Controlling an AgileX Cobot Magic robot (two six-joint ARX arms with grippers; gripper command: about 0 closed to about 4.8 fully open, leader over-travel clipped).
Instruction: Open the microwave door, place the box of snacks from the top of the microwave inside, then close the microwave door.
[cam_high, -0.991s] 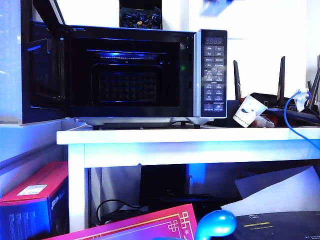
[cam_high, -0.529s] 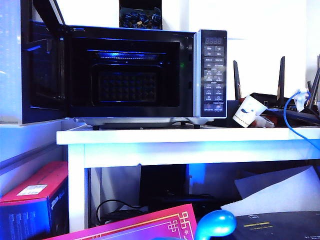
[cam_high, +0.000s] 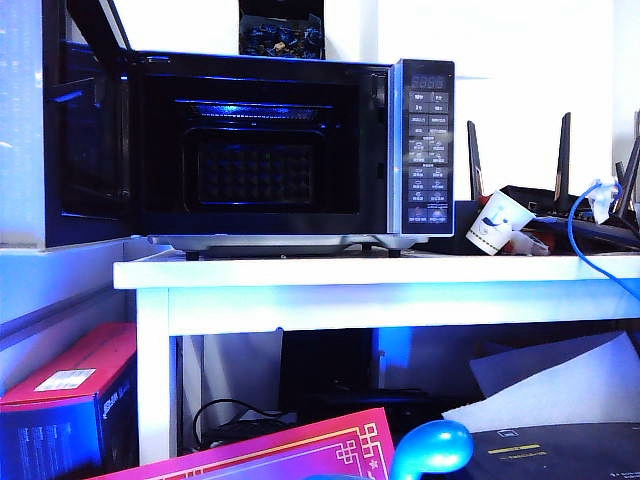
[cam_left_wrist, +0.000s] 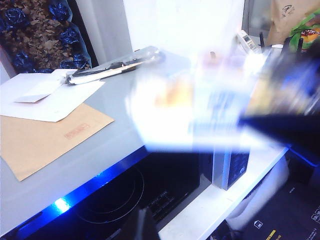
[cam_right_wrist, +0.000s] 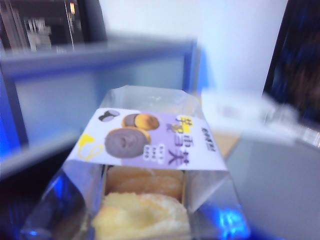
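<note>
The right tool, its jaws outside the right wrist view, carries the snack box (cam_right_wrist: 150, 170) close before its camera: a crinkly clear wrap around pale yellow cakes under a lilac printed label. The left tool (cam_left_wrist: 142, 227) hangs before the microwave's dark front as a dark tip, its opening impossible to judge. The glossy black door (cam_high: 85, 140) stands swung wide on the white bench (cam_high: 380, 272).

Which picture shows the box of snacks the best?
The right wrist view: the box of snacks fills it, label readable, apparently in the right gripper. The left wrist view shows it only as a bright blur. The exterior view doesn't show it.
</note>
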